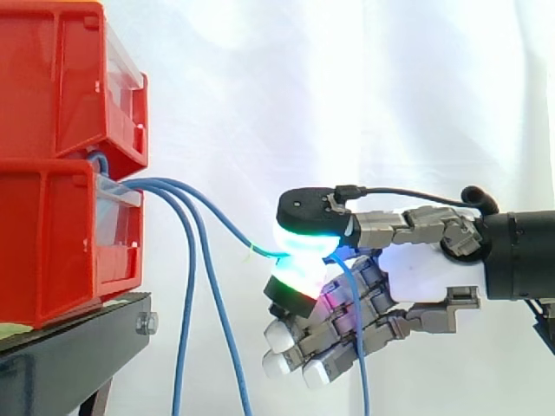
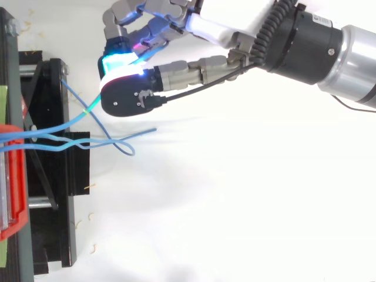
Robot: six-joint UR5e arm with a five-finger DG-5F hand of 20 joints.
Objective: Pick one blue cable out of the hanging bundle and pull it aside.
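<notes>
Your arm (image 1: 520, 256) is reaching in level from the right. Your hand (image 1: 421, 276) is pinching one blue cable (image 1: 227, 229) between thumb and a glowing fingertip, while the other fingers (image 1: 290, 360) are curling loosely underneath.

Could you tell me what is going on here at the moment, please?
The robot's hand pinches one blue cable between its glowing fingertips and holds it out to the side, away from the stacked red bins it comes out of. The other two blue cables hang down beside the black stand, apart from the held one. The rest of the held cable drops below the hand.
</notes>
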